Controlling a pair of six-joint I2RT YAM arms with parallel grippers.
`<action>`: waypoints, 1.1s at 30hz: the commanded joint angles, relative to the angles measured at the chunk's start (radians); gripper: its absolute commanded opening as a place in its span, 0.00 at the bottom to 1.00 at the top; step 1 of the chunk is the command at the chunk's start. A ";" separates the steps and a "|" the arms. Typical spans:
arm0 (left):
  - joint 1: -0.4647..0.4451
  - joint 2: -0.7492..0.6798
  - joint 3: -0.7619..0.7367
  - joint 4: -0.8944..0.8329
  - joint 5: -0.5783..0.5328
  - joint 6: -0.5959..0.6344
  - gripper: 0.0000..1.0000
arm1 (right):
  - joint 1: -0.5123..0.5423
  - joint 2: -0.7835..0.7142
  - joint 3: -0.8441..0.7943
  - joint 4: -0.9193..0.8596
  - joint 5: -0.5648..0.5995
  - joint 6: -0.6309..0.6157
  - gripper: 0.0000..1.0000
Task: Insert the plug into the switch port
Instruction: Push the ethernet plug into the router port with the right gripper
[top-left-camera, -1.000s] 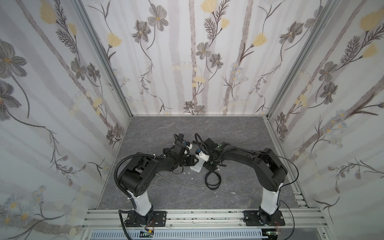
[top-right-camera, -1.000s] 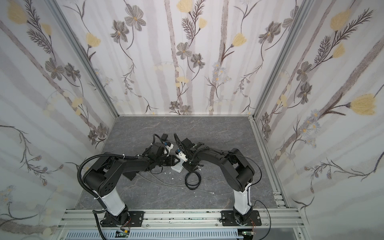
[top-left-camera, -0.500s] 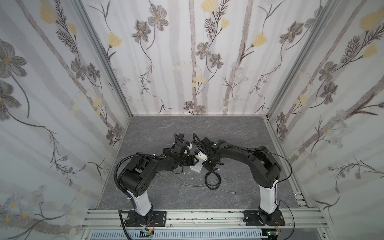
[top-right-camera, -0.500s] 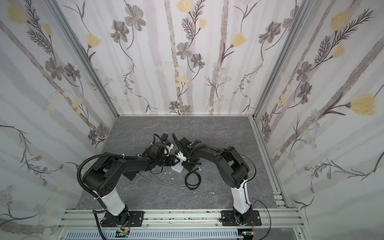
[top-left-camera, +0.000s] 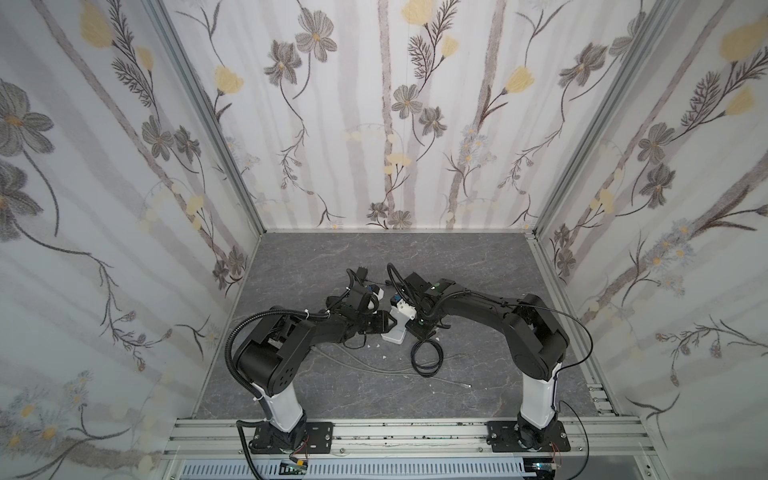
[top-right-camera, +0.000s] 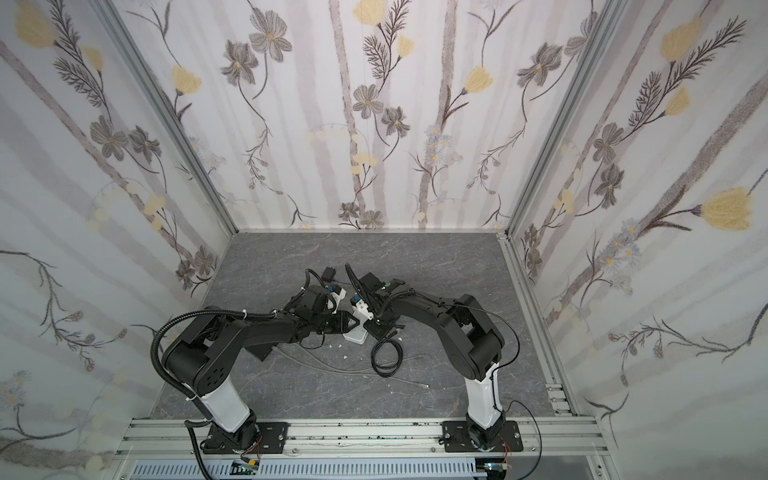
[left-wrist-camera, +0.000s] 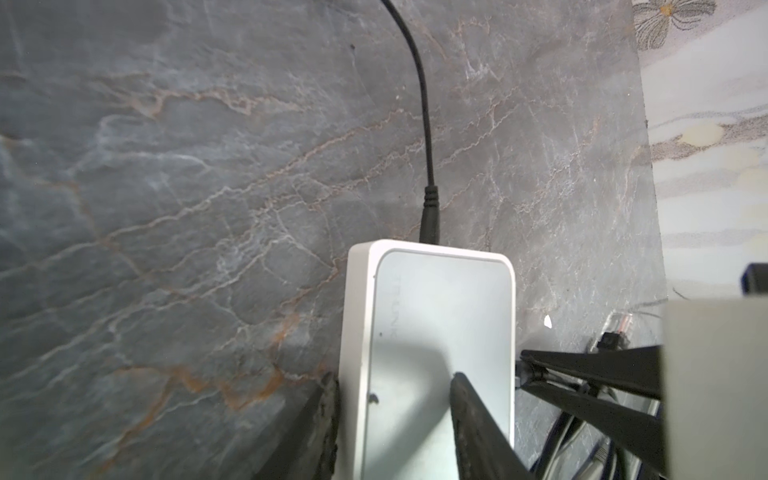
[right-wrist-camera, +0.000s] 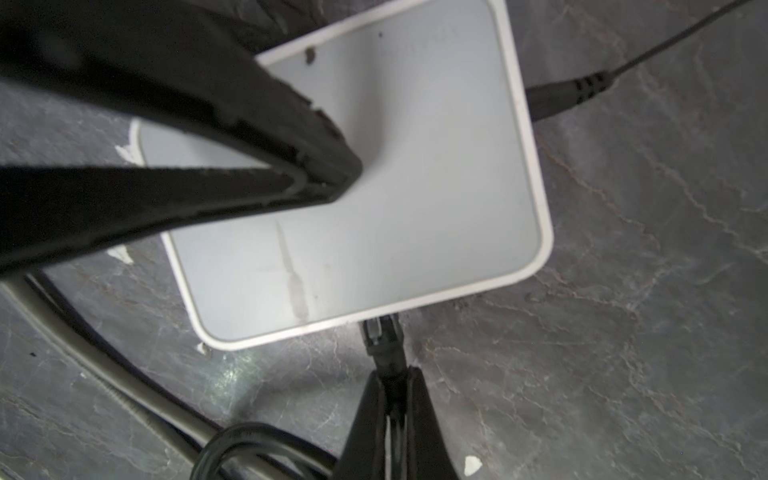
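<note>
I saw L gripper (left-wrist-camera: 395, 378) clamped on switch (top-left-camera: 394, 334) from 9 o'clock; R gripper (right-wrist-camera: 393, 374) pinched plug (right-wrist-camera: 380, 332) by its tail, tip against switch's 3 o'clock edge.

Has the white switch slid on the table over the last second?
No. In a top view the white switch lies where it did, at the same spot beside the coiled black cable.

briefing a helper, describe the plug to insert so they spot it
A white switch lies on the grey floor. At one side is the plug, pinched in the right claw: clear-tipped, unlike the round black plug on the adjoining side.
</note>
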 joint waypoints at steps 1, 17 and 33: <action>-0.026 0.008 -0.009 -0.120 0.240 -0.027 0.42 | 0.010 0.030 0.031 0.579 -0.116 0.027 0.00; -0.044 -0.002 -0.012 -0.100 0.230 -0.049 0.42 | 0.028 0.028 0.003 0.612 -0.148 0.063 0.00; -0.001 -0.003 0.114 -0.255 0.119 -0.015 0.46 | -0.047 0.086 0.120 0.386 0.004 -0.195 0.00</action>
